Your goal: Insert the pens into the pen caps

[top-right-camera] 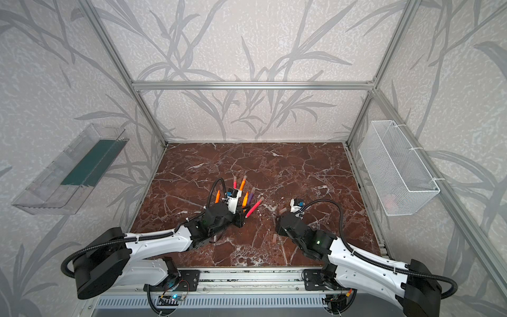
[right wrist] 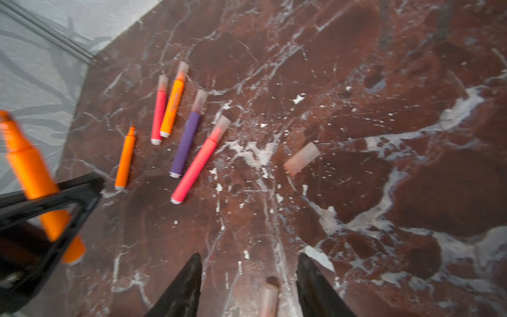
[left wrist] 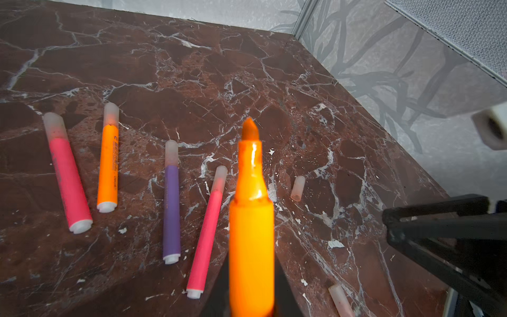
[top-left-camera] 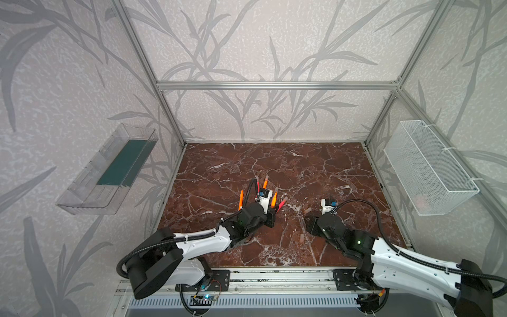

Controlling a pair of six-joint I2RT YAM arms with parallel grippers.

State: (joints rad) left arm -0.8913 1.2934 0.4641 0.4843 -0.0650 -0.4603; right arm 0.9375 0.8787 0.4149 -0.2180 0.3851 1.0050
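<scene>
The left gripper (top-right-camera: 239,216) squeezes an orange pen (left wrist: 251,233) with a bare tip, but the left wrist view hides the fingers. The right gripper (right wrist: 249,256) is open over a pen cap (right wrist: 268,300) on the table (top-left-camera: 343,170). The cap is blurry and cut off by the edge.

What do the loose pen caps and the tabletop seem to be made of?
Loose pen caps: probably frosted, translucent plastic; on capped pens, tips show through such caps. Tabletop: polished red-brown marble, or an imitation; white veins, soft sheen.
</scene>
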